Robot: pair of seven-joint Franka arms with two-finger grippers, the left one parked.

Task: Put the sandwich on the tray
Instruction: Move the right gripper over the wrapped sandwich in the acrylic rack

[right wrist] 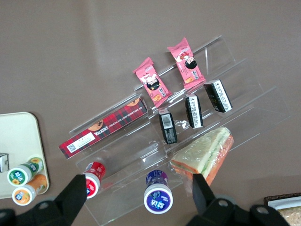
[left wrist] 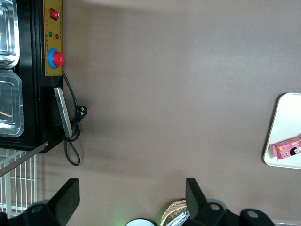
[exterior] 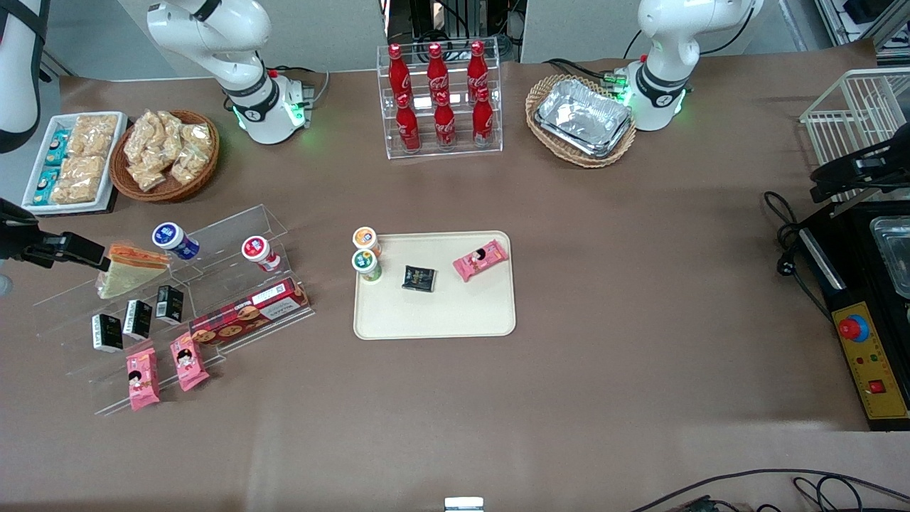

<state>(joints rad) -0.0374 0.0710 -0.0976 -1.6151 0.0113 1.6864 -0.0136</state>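
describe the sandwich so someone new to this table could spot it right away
Find the clear stepped rack toward the working arm's end of the table. The sandwich lies on its top step, beside a blue-capped cup, with the open gripper above it. It is the rack's only triangular wedge, pale bread with orange and green filling.

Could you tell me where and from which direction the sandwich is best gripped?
Probably across its two flat bread faces near the thick end, coming from above: the sandwich lies tilted on the clear stepped stand, filling edge exposed. The end effector hangs above it, open.
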